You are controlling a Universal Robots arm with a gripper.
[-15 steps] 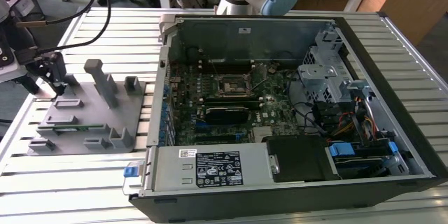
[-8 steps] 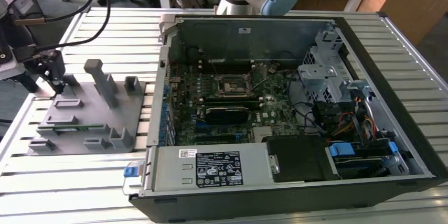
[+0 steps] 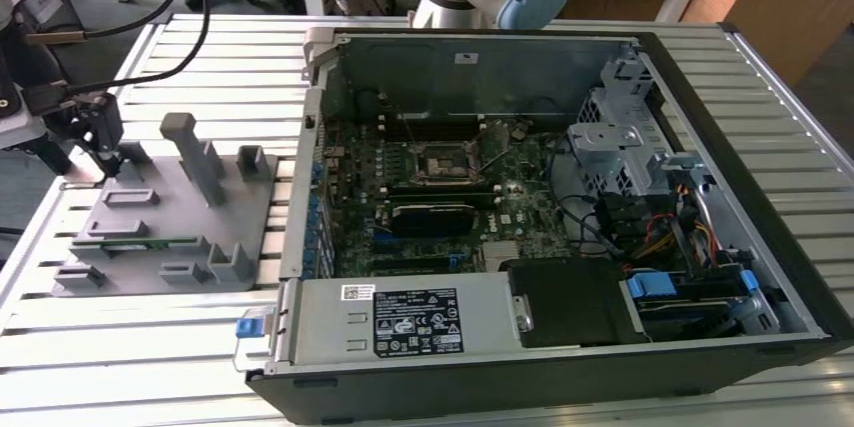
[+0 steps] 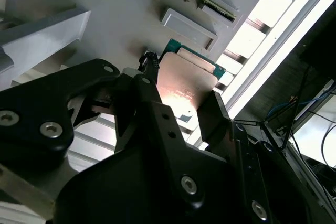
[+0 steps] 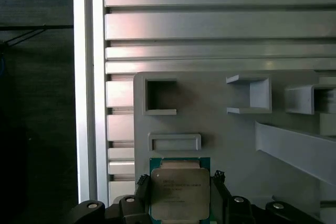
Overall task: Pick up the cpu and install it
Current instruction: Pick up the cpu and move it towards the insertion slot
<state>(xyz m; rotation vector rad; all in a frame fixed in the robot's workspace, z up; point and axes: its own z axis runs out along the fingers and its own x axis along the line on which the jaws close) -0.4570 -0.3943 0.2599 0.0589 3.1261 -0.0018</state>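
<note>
The tool (image 3: 112,159) points straight down over the grey fixture (image 3: 160,217), clamped on the cpu (image 5: 180,195).

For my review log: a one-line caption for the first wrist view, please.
Gripper closed on the cpu at the grey parts fixture, slatted table beyond.

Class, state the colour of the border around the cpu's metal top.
Green; the cpu shows best in the first wrist view.
</note>
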